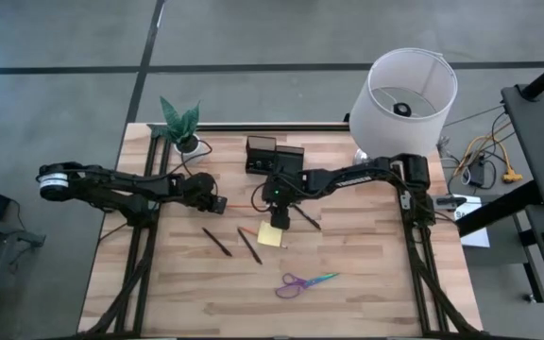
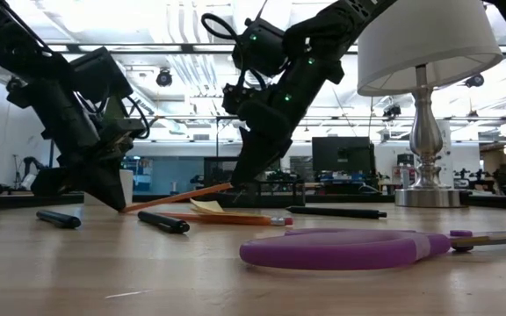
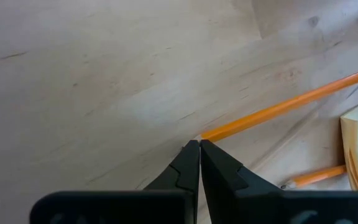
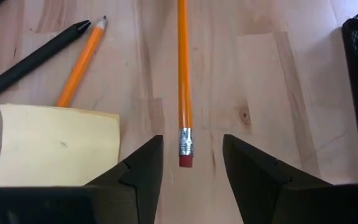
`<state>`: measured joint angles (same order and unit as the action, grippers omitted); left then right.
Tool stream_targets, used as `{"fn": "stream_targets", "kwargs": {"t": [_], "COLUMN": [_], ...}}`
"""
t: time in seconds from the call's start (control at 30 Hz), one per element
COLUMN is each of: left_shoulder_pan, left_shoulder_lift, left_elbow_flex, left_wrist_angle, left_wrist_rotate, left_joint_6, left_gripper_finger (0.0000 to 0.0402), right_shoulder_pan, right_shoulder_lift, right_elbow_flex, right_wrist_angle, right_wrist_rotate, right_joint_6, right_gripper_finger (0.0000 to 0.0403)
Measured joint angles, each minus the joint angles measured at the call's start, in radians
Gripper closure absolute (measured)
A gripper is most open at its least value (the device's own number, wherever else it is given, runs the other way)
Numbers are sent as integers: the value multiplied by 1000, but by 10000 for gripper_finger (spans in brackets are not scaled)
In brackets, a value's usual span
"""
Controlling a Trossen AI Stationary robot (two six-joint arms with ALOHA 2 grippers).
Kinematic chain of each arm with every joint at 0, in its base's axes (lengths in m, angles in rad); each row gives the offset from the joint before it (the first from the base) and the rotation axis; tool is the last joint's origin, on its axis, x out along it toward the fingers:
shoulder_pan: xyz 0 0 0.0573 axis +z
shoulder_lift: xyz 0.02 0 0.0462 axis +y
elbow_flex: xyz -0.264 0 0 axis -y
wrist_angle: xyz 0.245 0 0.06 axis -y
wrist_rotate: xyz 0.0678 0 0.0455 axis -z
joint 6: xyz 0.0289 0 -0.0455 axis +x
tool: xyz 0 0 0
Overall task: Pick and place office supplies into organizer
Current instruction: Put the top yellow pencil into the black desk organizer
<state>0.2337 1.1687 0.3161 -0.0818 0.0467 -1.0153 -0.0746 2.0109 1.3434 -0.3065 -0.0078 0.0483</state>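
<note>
**Two claws, one orange pencil**

The right gripper hangs low over the table with its two dark fingers partly open and nothing held; the eraser end of a long orange wooden pencil lies between them. The left gripper has its fingers pressed together, their tips at the pencil's far, sharpened end; whether they pinch it I cannot tell.

To do this well, I judge the right claw should settle squarely astride the shaft, close just above the metal ferrule, and lift only once the other end is free, or the pencil will pivot.

Just beside lie a pale yellow square sticky-note pad, a shorter orange pencil and a slim black pen. The black mesh desk organizer stands near, toward the table's back edge.

Purple-and-teal-handled scissors rest well apart on the light wooden slatted table. A white-shaded lamp and green potted plant stand at the back; a ceiling-lit workshop lies beyond.
</note>
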Motion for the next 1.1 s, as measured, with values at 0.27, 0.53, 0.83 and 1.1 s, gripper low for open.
{"fn": "stream_targets", "kwargs": {"t": [0.27,0.53,0.83,1.1], "left_shoulder_pan": [0,0,0,0], "left_shoulder_lift": [0,0,0,0], "left_elbow_flex": [0,0,-1,-1], "left_wrist_angle": [2,4,15,21], "left_wrist_rotate": [-1,-1,-2,-3], "left_joint_6": [0,0,-1,-2], "left_gripper_finger": [402,402,402,402], "right_shoulder_pan": [0,0,0,0], "right_shoulder_lift": [1,2,2,3], "right_elbow_flex": [-2,-3,-8,-27], "right_wrist_angle": [7,7,7,6], "right_wrist_rotate": [0,-1,-20,-20], "right_joint_6": [4,4,2,3], "right_gripper_finger": [273,307,340,359]}}
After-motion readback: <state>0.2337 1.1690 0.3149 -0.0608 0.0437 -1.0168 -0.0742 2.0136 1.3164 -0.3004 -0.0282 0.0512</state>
